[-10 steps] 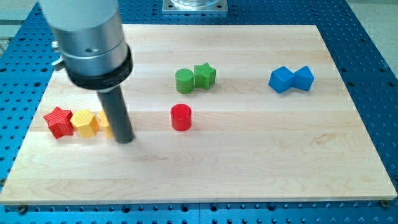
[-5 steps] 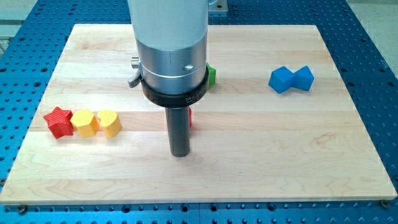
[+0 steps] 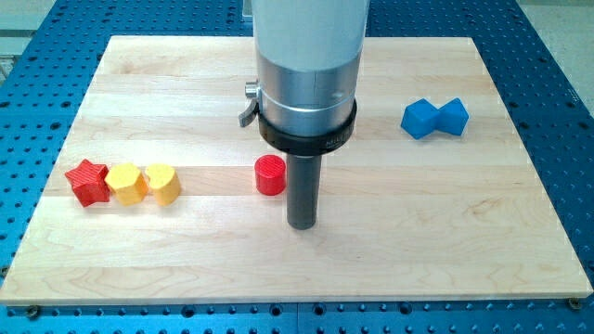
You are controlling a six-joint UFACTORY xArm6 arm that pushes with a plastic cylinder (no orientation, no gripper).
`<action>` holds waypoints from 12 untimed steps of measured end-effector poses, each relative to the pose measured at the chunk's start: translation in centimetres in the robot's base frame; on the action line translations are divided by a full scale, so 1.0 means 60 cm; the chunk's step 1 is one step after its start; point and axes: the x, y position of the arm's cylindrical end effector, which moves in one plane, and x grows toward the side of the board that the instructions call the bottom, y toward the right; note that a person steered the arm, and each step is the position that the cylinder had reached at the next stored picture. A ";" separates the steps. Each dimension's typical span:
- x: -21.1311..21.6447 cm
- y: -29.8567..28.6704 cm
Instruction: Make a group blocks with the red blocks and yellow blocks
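Now: my tip (image 3: pixel 301 225) just right of and below red cylinder (image 3: pixel 270 174), not touching. Cylinder mid-counter, well apart from red star (image 3: pixel 87 181), yellow blocks (image 3: pixel 126 184) (image 3: pixel 163 183) at left. No fingers, only rod. Best: get squarely right of cylinder, push straight left.

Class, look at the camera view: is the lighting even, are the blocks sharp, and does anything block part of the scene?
Camera view: soft, even light with faint shadows, no strong glare on the board; the red star, red cylinder and blue blocks are sharp; the arm housing hides the board's top middle; my tip sits just right of the red cylinder.
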 end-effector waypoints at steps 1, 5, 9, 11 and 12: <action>-0.021 -0.034; -0.067 -0.007; -0.129 -0.226; -0.183 -0.280; -0.192 -0.319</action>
